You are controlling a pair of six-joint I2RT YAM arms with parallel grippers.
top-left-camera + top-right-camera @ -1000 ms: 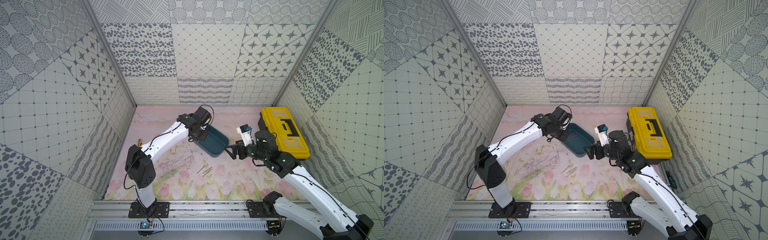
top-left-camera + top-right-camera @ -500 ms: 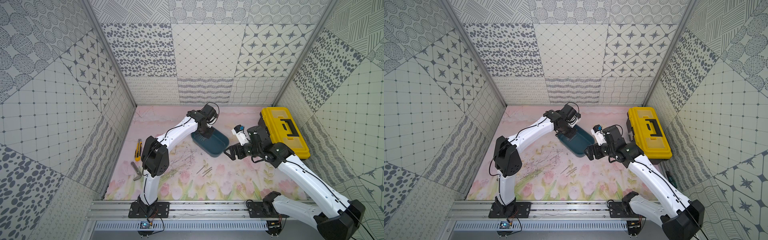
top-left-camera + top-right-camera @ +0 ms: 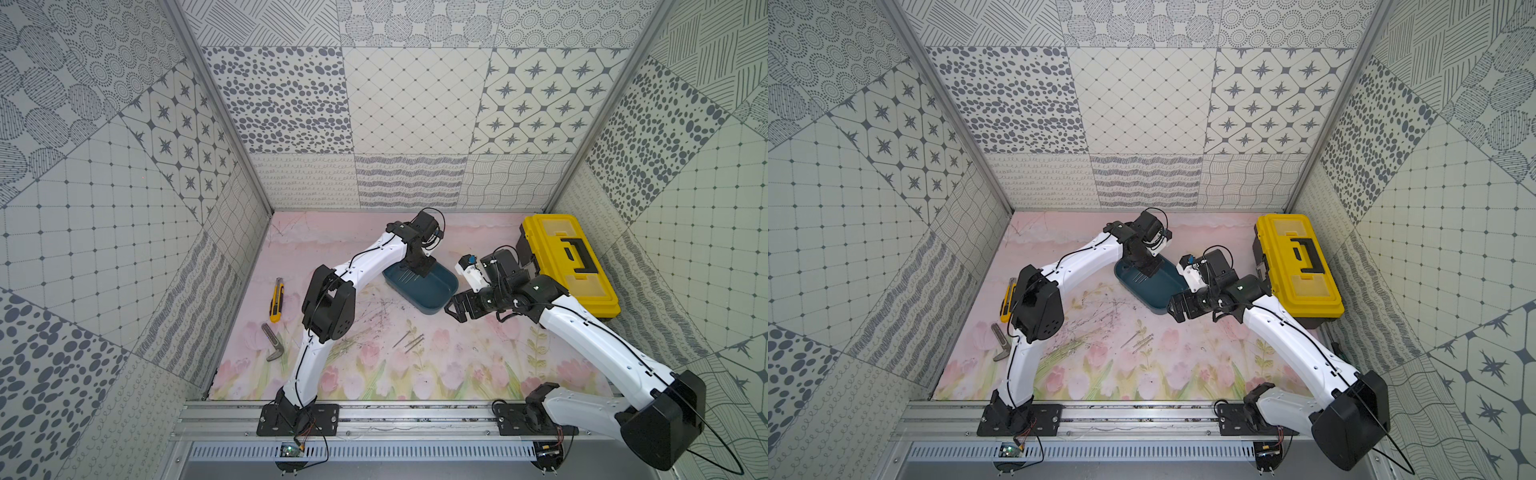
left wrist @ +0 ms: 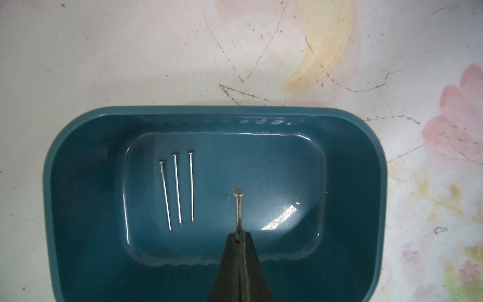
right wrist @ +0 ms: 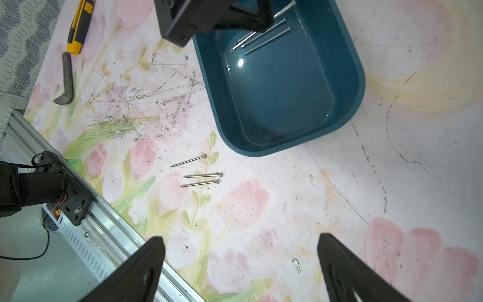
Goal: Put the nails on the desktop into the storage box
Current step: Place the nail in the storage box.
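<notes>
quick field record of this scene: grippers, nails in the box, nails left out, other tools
left gripper: shut on one nail, over the storage box
right gripper: open, empty, above the desktop
nails in box: three, lying side by side
nails on desktop: three, near the box, not touching it
other tools: utility knife, bent metal tool, yellow toolbox

The storage box [image 4: 86,198] is smooth, glossy teal plastic with bright highlights; the nails [image 4: 177,191] in it are thin shiny metal. The printed surface [image 5: 287,209] looks matt, scuffed with dark scratches.
</notes>
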